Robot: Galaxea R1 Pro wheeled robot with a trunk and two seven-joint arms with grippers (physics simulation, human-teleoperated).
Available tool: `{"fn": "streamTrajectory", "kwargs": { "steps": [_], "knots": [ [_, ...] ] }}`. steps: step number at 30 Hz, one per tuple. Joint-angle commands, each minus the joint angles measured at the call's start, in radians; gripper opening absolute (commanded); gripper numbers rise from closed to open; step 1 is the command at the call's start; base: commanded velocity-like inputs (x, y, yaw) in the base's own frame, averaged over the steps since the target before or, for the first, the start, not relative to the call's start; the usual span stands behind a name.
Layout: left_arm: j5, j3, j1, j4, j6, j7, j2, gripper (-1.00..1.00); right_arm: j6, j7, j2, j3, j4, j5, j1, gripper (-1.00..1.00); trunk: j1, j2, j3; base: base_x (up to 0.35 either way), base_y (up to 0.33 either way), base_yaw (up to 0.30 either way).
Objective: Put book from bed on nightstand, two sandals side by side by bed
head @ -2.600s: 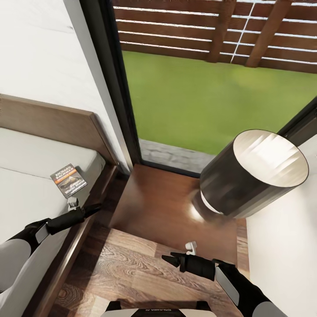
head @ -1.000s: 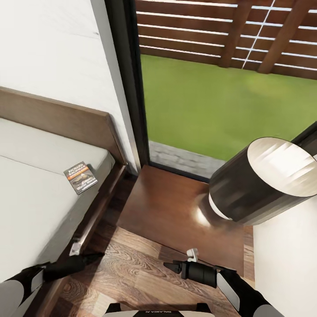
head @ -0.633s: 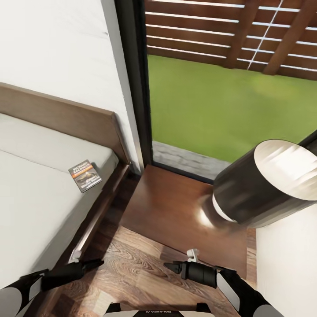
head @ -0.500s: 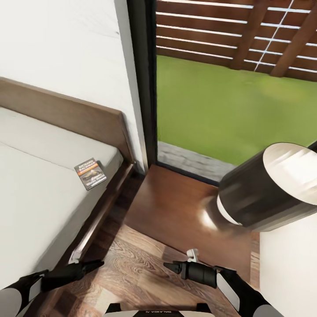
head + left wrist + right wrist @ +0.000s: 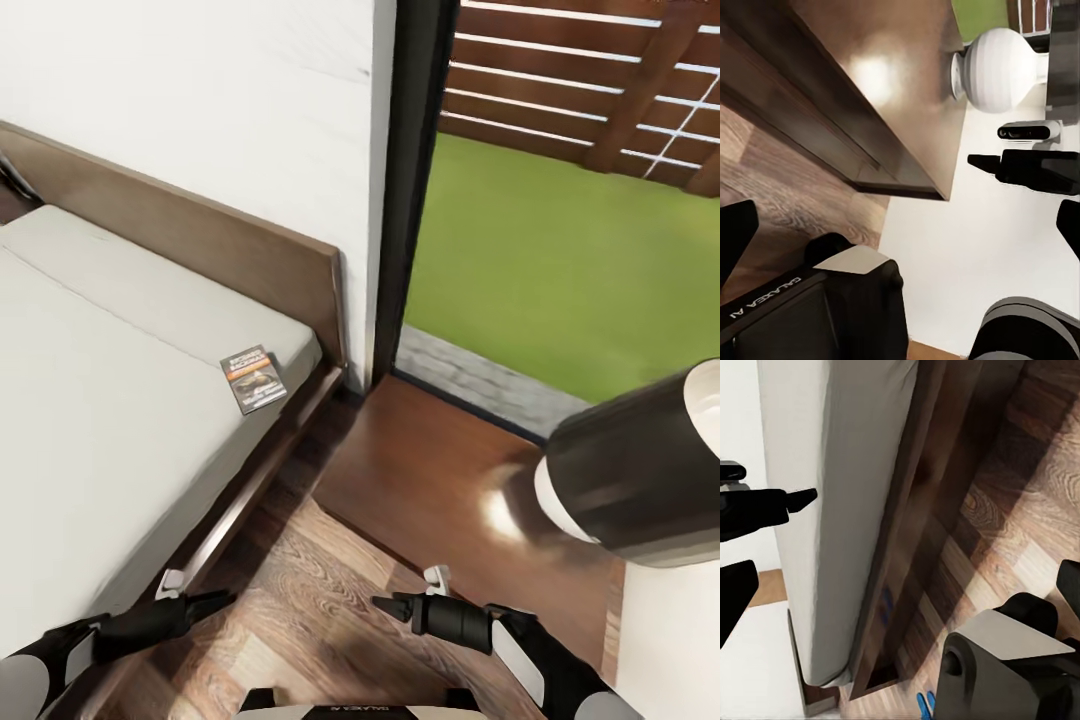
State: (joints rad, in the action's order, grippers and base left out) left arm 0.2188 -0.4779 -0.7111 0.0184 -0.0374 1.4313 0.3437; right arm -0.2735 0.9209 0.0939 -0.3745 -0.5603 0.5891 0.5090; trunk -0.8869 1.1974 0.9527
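Left tool hangs empty, tips spread apart, over the bed frame's edge. Beyond it the book lies near the mattress corner. Bare plank floor separates it from the right tool, likewise open, just short of the nightstand.

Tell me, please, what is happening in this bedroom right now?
Nothing is being held at this moment. The book lies on the bed near the headboard, apart from both arms. The left gripper hangs low by the bed frame, the right gripper over the floor before the nightstand, which carries a lamp.
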Motion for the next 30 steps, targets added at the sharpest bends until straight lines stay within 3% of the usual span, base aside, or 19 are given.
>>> {"fn": "streamTrajectory", "kwargs": {
  "steps": [1, 23, 26, 30],
  "knots": [
    [0.010, -0.008, -0.001, 0.000, -0.004, 0.003, 0.000, 1.00, -0.009, -0.001, 0.001, -0.004, -0.001, 0.011, 0.000, 1.00, 0.000, 0.000, 0.001, 0.000, 0.000, 0.290],
    [0.010, -0.007, -0.001, -0.001, -0.004, 0.002, -0.019, 1.00, -0.009, -0.001, 0.001, -0.004, -0.001, 0.011, 0.000, 1.00, 0.000, 0.000, 0.004, 0.000, 0.000, 0.290],
    [0.010, -0.006, -0.001, -0.001, -0.004, 0.002, -0.051, 1.00, -0.009, -0.001, 0.001, -0.004, -0.001, 0.011, 0.000, 1.00, 0.000, 0.000, 0.005, 0.000, 0.000, 0.243],
    [0.013, -0.007, -0.001, 0.001, -0.005, -0.017, -0.129, 1.00, -0.009, -0.001, 0.001, -0.004, -0.001, 0.011, 0.000, 1.00, 0.000, 0.000, 0.005, 0.000, 0.000, 0.078]
  ]
}}
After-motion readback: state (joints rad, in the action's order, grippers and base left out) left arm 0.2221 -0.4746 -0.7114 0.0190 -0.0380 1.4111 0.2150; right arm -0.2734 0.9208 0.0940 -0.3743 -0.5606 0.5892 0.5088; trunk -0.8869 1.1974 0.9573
